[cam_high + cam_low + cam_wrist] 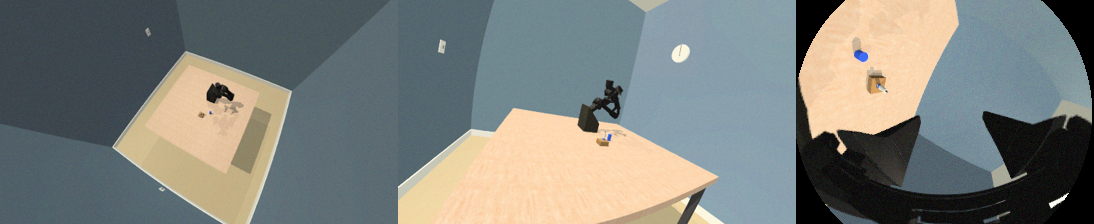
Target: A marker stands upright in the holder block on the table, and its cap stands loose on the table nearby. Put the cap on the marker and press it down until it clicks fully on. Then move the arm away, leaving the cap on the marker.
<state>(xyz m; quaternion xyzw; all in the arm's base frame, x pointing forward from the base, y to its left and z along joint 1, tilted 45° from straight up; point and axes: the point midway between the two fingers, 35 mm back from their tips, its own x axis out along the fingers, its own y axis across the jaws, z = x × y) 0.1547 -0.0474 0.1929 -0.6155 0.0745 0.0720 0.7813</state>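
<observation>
A blue cap (210, 112) (609, 137) (861, 55) stands upright on the table, a short way from the holder block. The brown holder block (200, 114) (602, 142) (873, 86) sits on the table. A marker (604, 135) (882, 89) stands upright in it, with a white body, a blue part low down and a dark tip bare at the top. My gripper (951, 116) is open and empty. It is raised well above the table, away from the cap and the marker. In the top and exterior views its fingers are too small and dark to make out.
The arm's black base (213, 93) (588, 119) stands on the table (183, 124) (529, 170) (831, 107) behind the block and cap. Walls (82, 75) (545, 59) (996, 60) surround the table. A round clock (681, 53) hangs on one wall.
</observation>
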